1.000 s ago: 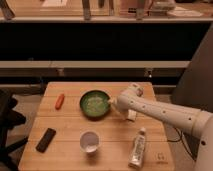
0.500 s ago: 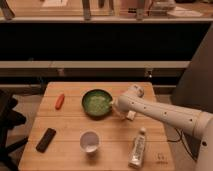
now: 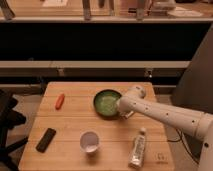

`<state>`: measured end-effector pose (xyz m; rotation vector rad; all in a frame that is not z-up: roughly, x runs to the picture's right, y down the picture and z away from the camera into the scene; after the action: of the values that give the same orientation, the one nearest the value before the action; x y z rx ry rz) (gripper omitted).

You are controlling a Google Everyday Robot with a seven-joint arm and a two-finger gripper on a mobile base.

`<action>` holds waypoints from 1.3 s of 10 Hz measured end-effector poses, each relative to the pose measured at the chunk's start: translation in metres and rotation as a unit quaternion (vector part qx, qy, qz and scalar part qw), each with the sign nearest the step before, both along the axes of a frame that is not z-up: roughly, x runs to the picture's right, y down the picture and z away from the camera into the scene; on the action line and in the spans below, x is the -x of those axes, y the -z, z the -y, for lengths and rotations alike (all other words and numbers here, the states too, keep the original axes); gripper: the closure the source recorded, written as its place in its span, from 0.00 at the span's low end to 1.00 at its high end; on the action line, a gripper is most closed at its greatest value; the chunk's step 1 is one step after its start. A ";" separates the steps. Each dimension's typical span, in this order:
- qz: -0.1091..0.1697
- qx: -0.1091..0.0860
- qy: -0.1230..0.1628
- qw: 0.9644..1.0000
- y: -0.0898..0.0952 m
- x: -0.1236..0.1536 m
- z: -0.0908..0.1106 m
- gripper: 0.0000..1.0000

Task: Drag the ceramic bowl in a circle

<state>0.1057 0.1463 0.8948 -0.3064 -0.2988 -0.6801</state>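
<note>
The ceramic bowl [image 3: 105,103], dark green with a paler green inside, sits on the wooden table [image 3: 75,120] a little right of centre. My white arm reaches in from the right. My gripper [image 3: 120,106] is at the bowl's right rim and closing on it, its wrist covering that edge of the bowl.
A white cup [image 3: 90,141] stands in front of the bowl. A white bottle [image 3: 138,147] lies at the front right, a flat black object [image 3: 46,139] at the front left, and a small red-orange item [image 3: 60,100] left of the bowl. A dark chair [image 3: 7,122] stands beside the table's left edge.
The gripper has begun closing on the bowl's right rim. The bowl seems to have shifted slightly to the right with it. Nothing else has moved.
</note>
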 end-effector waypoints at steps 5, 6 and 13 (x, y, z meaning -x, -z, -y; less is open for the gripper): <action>-0.008 0.008 -0.029 1.000 0.013 -0.024 -0.006 1.00; -0.010 0.008 -0.031 0.999 0.015 -0.029 -0.006 1.00; -0.019 0.020 -0.063 0.998 0.022 -0.049 -0.007 1.00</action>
<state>0.1550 0.1529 0.8731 -0.3356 -0.2927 -0.5442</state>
